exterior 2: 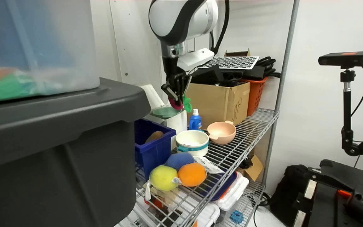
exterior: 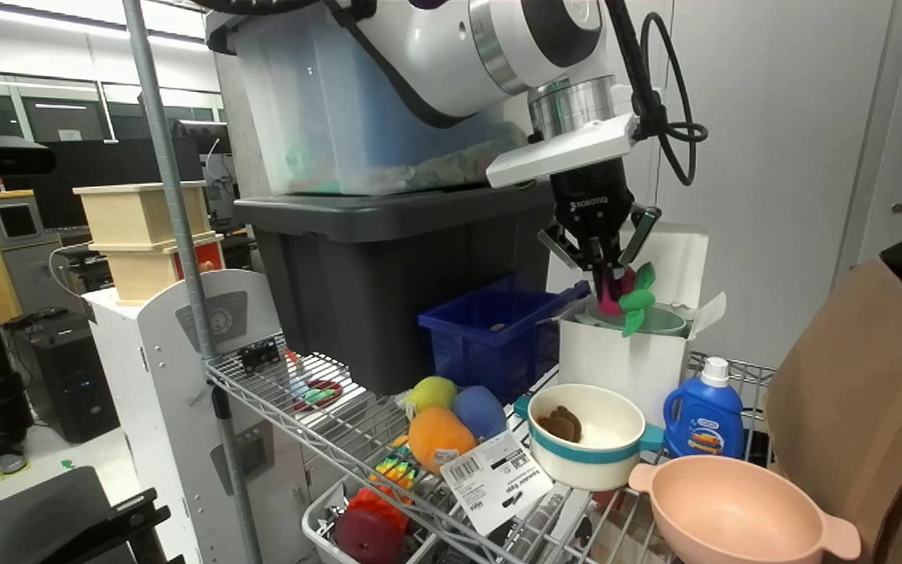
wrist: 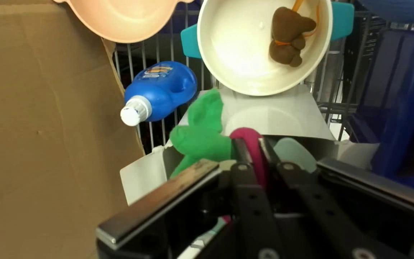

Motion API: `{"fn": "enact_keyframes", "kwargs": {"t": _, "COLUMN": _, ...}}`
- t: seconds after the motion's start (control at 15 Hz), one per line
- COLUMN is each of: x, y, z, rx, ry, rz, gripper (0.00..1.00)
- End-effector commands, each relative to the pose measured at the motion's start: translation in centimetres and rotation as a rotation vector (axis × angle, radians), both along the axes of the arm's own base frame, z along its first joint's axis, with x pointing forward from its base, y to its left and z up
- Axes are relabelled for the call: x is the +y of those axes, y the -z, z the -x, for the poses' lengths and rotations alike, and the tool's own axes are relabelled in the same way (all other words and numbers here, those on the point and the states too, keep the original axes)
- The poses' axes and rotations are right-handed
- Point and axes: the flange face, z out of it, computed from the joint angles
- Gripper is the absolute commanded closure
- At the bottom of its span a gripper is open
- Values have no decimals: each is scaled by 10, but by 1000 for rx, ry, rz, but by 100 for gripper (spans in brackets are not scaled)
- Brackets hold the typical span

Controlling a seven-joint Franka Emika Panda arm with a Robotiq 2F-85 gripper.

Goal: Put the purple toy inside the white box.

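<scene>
My gripper (exterior: 604, 270) points down over the open white box (exterior: 615, 364), shut on the purple toy (exterior: 609, 305). In the wrist view the magenta body of the toy (wrist: 247, 133) is pinched between the two fingertips, and its green leaves (wrist: 203, 142) stick out to the left. An exterior view shows those leaves hanging across the box's front rim. The raised lid stands behind. A pale green bowl (exterior 2: 165, 112) sits in the box's mouth, close beneath the toy. Whether toy and bowl touch, I cannot tell; the fingers hide part of the toy.
A blue crate (exterior: 482, 337) and a dark grey tote (exterior: 388, 282) stand beside the box. Before it are a cream pot (exterior: 588, 470) with a brown toy inside, a blue detergent bottle (exterior: 705, 415) and a peach bowl (exterior: 733, 509). A cardboard box (wrist: 49, 126) borders the other side.
</scene>
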Motion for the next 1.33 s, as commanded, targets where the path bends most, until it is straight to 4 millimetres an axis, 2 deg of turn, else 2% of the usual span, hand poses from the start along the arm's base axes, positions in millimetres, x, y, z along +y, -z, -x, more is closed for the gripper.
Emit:
{"fn": "enact_keyframes", "kwargs": {"t": 0.0, "x": 6, "y": -3, "z": -17, "rx": -7, "ry": 48, "rz": 17, "gripper": 97}}
{"fn": "enact_keyframes", "kwargs": {"t": 0.13, "x": 6, "y": -4, "z": -22, "rx": -5, "ry": 65, "rz": 20, "gripper": 97}}
{"fn": "enact_keyframes", "kwargs": {"t": 0.2, "x": 5, "y": -5, "z": -23, "rx": 4, "ry": 76, "rz": 20, "gripper": 65}}
{"fn": "enact_keyframes", "kwargs": {"t": 0.33, "x": 3, "y": -7, "z": -24, "rx": 22, "ry": 96, "rz": 23, "gripper": 58}}
{"fn": "enact_keyframes", "kwargs": {"t": 0.87, "x": -14, "y": -24, "z": -24, "rx": 75, "ry": 138, "rz": 27, "gripper": 1}}
{"fn": "enact_keyframes", "kwargs": {"t": 1.27, "x": -30, "y": -34, "z": -17, "rx": 87, "ry": 151, "rz": 23, "gripper": 0}}
